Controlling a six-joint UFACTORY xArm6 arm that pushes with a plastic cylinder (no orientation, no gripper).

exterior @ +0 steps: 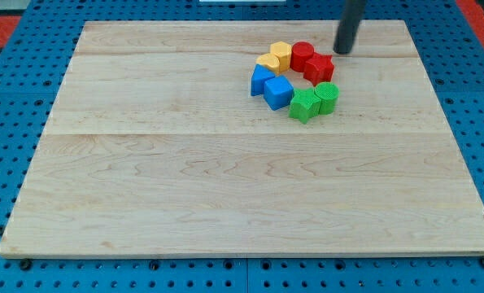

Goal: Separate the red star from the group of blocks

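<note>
camera view: single shot over a wooden board (225, 187) on a blue pegboard base (30, 37)
my tip: (342, 51) lower end of the dark rod, coming down from the view's top, right of centre
fingers: there are none, just a plain rod; nothing grasped, nothing to open or clench
tip contact: free of every block; sits just up and to the view's right of the red star, small gap visible
red star: (319, 68) on the right side of the cluster, touching the red cylinder at its upper left, green blocks just below it
red cylinder: (302, 55) top of the cluster, beside the yellow pair
yellow blocks: one (281, 54) at top, another (268, 63) just lower left; exact shapes hard to tell
blue blocks: two, (262, 80) and (278, 93), on the left and lower-left of the ring
green blocks: (304, 106) and (327, 97), bottom right of the ring, touching each other
group layout: loose ring, upper middle of the board, red star still part of it
</note>
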